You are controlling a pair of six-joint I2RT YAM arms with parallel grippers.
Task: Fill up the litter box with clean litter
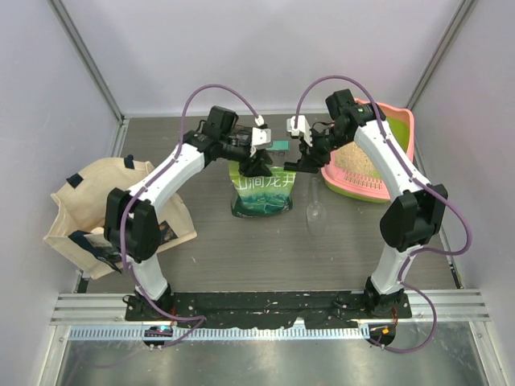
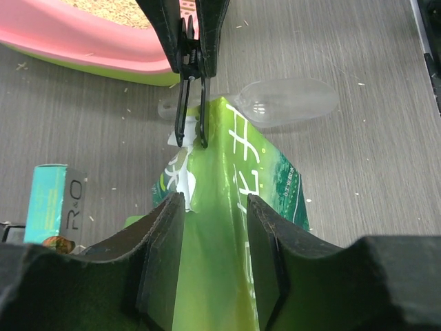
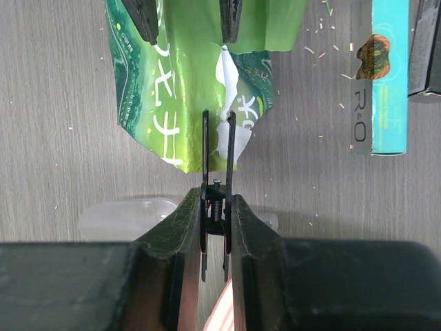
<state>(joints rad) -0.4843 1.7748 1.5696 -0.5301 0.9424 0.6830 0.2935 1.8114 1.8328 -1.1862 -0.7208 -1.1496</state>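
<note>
Your litter box [image 1: 360, 190] sits in the far right corner of the bench [image 1: 241, 249], pink rim around a green basin, with pale litter [image 1: 350, 163] already lying in it. In the middle of the bench you have the green bag [image 1: 261, 193], its top edge torn and showing white. Your left hand [image 2: 213, 200] has a finger on either face of the bag near that top; the bag fills the gap between them, but you cannot tell whether they are squeezing it or only resting there. Your right hand [image 3: 216, 200] is clamped on a black two-pronged tool [image 3: 205, 152] with a small spring, and the prongs straddle the torn edge of the bag. A clear scoop [image 1: 315, 211] lies flat just to the right of the bag, between it and the litter box. A teal carton [image 3: 379, 76] lies just past the bag toward the far edge. A beige tote bag [image 1: 88, 205] is slumped at the left edge, well apart from the rest.
</note>
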